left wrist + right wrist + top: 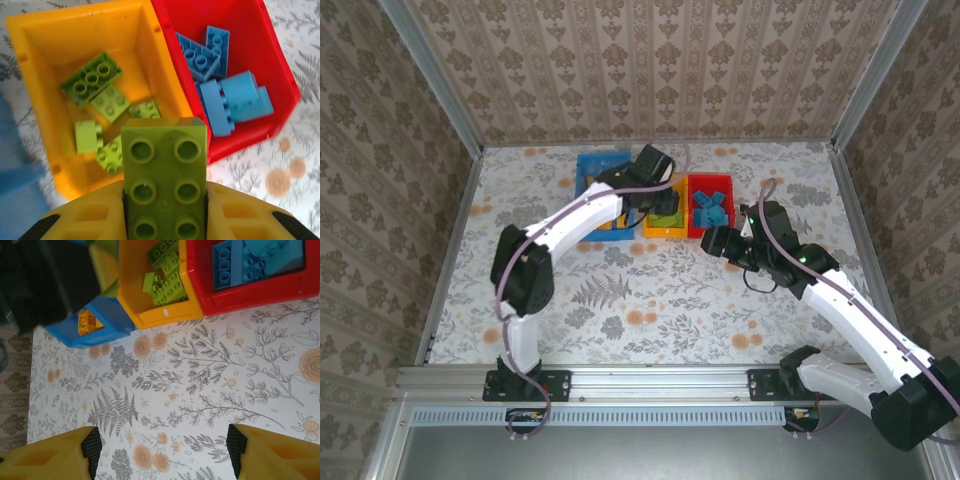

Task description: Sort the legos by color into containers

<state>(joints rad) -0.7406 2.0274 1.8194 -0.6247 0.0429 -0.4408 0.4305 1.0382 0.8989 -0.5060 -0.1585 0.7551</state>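
Green brick [164, 150] is clamped in the left gripper [165, 215], jaws part-closed, above the yellow bin [45, 30] — seemingly close to the red bin [260, 30]; it should be centred there before release; right gripper [162, 450] is held open, empty, over the table [210, 390].

The tabletop [670, 300] has a white surface printed with grey ferns, thin branches and small orange flowers. Three open plastic bins stand directly on it, in the far middle part. The blue bin [592, 165] is the most to the left. The yellow-orange bin [665, 230] and the red bin [712, 181] stand to its right, touching each other side by side. In the right wrist view, the blue bin's corner stands just beside the yellow-orange one.
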